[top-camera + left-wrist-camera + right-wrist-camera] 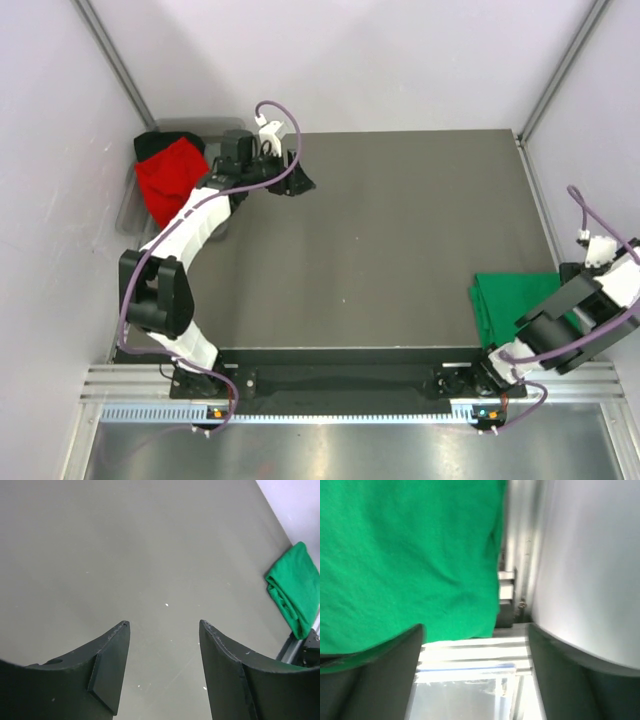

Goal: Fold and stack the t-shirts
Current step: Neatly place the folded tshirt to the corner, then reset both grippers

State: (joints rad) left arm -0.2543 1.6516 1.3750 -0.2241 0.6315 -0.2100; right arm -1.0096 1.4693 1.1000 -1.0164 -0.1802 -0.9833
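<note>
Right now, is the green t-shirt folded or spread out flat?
Folded. The green t-shirt lies as a compact bundle at the right edge of the table, and the left wrist view shows layered fold edges.

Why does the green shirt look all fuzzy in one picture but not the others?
Right wrist view: the green shirt sits close to the lens, so it is blurred, with washed-out white glare beneath. Left wrist view: sharp and evenly lit, shirt small at the right edge. Top view: clear, only soft shadows.

green t-shirt (pixel 503 305) — soft matt cloth | red t-shirt (pixel 170 180) — cloth | table (pixel 400 220) smooth, matt | left tool (pixel 163 623) matt black plastic
</note>
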